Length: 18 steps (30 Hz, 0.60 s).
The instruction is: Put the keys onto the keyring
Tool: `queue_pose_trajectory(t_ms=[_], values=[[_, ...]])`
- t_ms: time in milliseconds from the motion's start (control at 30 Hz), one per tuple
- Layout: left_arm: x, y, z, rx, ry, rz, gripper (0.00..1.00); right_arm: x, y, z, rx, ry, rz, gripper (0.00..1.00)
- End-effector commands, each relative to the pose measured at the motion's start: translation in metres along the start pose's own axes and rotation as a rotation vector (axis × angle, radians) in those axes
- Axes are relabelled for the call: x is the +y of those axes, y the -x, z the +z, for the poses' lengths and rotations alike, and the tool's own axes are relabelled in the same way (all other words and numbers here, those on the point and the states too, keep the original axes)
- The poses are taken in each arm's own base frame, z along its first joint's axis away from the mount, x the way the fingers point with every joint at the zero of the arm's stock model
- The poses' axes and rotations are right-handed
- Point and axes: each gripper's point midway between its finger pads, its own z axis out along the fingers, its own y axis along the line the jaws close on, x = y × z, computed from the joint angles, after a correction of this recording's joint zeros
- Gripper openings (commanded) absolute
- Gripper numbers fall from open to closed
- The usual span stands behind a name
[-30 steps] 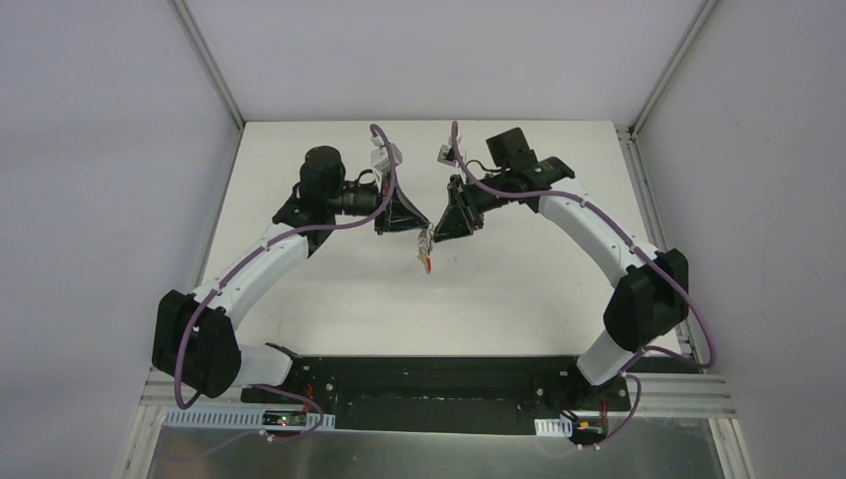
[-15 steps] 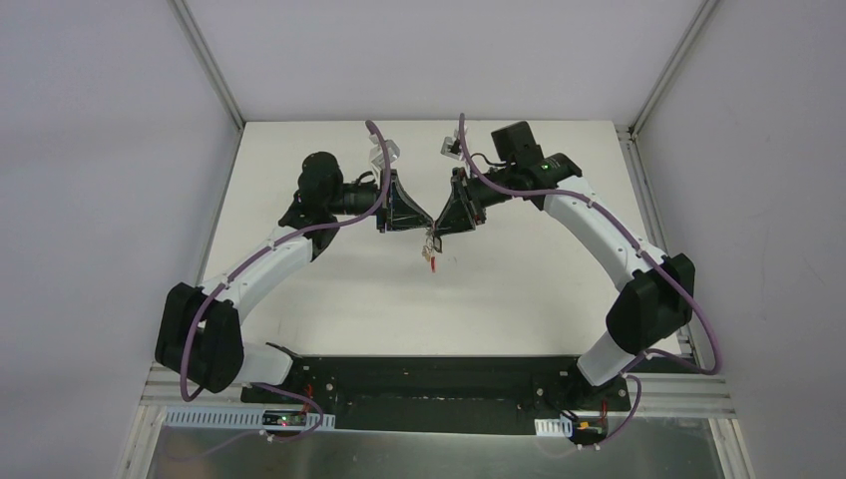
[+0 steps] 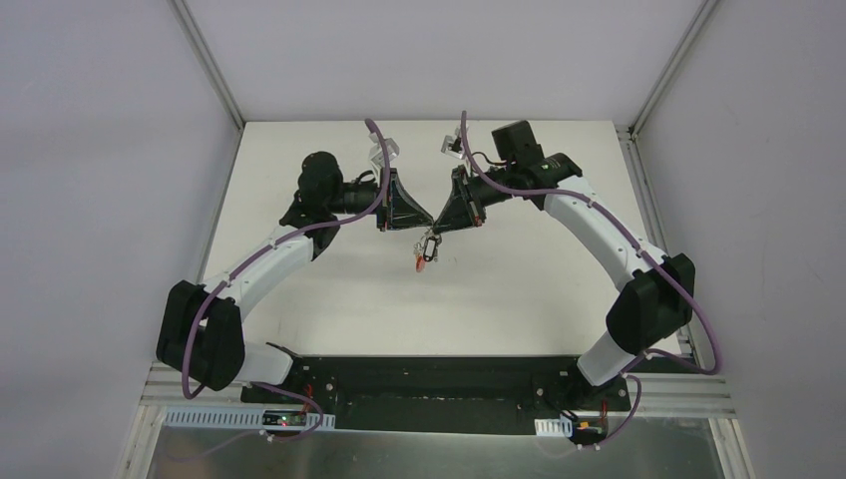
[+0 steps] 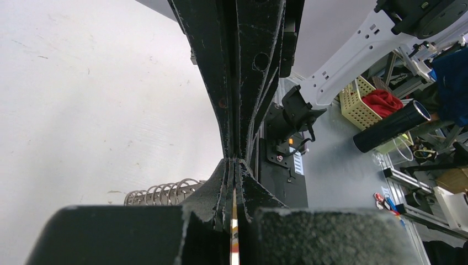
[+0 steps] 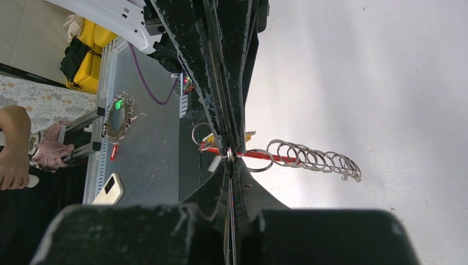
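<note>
The left claw (image 4: 234,182) is clenched. A thin orange-and-white sliver (image 4: 234,234) shows through the slit between its black, scuffed, foam-faced fingers, and I take it to be the tag of the keyring (image 3: 423,255). The keyring hangs clear of the white table (image 3: 519,289), just below the spot where the two claws meet tip to tip. A row of small silver wire loops (image 5: 312,157) fans out sideways from a narrow red band (image 5: 264,156). The bunch looks light and floppy as a whole and is likely to swing or twist on any move. Each loop is probably stiff, springy, smooth round wire that would slip between flat pads. The flat band or the tag looks like the safer place to grip, which would leave one loop free to be prised open. The right claw (image 5: 229,168) is also clamped shut, nipping the keyring where the red band meets a wire ring. Both arms therefore hold the same bunch from opposite sides. I cannot find a loose key in any view.
</note>
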Motion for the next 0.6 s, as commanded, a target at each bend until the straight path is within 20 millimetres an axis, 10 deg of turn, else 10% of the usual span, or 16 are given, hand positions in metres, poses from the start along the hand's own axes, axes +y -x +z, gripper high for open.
queue_pose_trajectory(t_ms=[0, 167, 567], values=[[-0.005, 0.009, -0.002, -0.021, -0.030, 0.057, 0.00, 0.017, 0.014, -0.005, -0.037, 0.034, -0.069, 0.00], [-0.007, 0.012, -0.002, -0.018, -0.037, 0.082, 0.01, 0.010, 0.011, -0.007, -0.022, -0.021, -0.077, 0.00], [-0.001, -0.014, -0.023, 0.267, 0.071, 0.332, 0.40, 0.004, -0.005, 0.008, 0.079, -0.064, -0.077, 0.00]])
